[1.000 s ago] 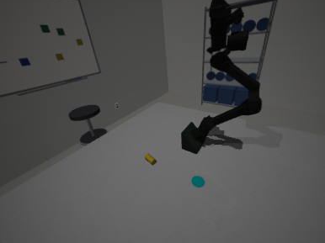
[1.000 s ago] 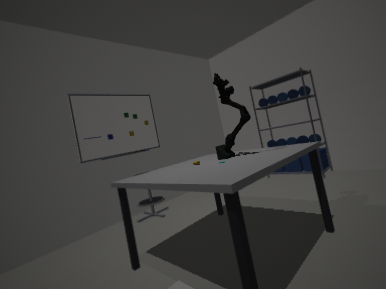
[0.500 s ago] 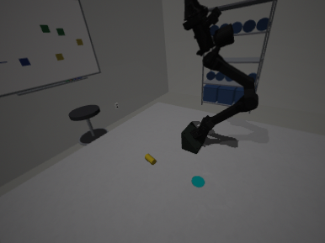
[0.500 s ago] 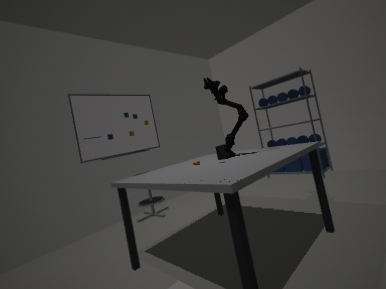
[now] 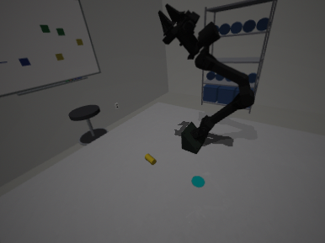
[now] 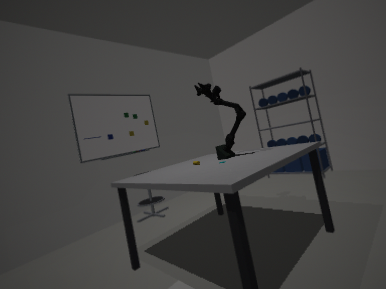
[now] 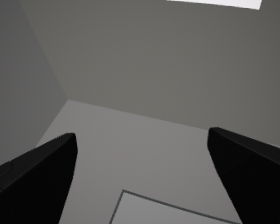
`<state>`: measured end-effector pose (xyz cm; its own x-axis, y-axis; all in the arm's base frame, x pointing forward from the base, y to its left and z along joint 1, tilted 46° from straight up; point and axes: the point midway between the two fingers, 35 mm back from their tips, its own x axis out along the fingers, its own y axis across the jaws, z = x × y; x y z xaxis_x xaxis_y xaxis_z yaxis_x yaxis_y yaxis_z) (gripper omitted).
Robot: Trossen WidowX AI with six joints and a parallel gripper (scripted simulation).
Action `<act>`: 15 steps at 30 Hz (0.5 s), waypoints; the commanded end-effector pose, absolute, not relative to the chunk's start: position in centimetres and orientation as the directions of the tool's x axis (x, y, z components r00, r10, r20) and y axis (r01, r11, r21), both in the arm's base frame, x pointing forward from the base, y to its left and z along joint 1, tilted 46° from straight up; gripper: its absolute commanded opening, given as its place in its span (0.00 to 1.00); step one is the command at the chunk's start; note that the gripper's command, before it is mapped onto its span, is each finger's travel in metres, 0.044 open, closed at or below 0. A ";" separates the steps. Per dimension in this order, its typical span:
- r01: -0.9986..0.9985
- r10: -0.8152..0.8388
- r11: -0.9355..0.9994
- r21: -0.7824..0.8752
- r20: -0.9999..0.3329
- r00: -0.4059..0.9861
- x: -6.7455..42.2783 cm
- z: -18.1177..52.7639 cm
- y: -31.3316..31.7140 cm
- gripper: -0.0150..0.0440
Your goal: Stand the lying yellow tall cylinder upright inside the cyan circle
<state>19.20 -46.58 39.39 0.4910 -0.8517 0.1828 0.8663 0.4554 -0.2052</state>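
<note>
High above the table (image 6: 260,171), one gripper (image 5: 168,17) is held partly open, with nothing between its fingers. It is pointed up toward the whiteboard (image 5: 38,41) and the ceiling, away from the work. Far below and out in front of the arm's base, one yellow tall cylinder (image 5: 151,159) is seen lying flat. Its long axis is slanted toward one cyan circle (image 5: 198,182), which is marked near it but apart from it.

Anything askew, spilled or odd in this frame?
Only the yellow cylinder: it lies on its side on the table, apart from the cyan circle. The end effector is open, holds nothing, and is raised high, pointing toward the wall. Nothing looks spilled or damaged.
</note>
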 end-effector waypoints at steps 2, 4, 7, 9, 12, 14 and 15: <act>0.835 -0.845 0.484 -0.264 0.108 0.524 20.6 37.2 -47.0 0.78; 0.818 -0.840 0.497 -0.289 0.073 0.537 21.2 36.2 -47.1 0.78; 0.790 -0.831 0.519 -0.325 0.022 0.555 22.1 34.7 -47.2 0.78; 0.770 -0.824 0.535 -0.348 -0.013 0.567 22.7 33.7 -47.2 0.78; 0.736 -0.810 0.560 -0.381 -0.065 0.583 23.5 32.2 -47.2 0.78; 0.711 -0.799 0.577 -0.401 -0.099 0.593 24.1 31.2 -47.1 0.78; 0.698 -0.793 0.586 -0.411 -0.116 0.598 24.4 30.6 -47.1 0.78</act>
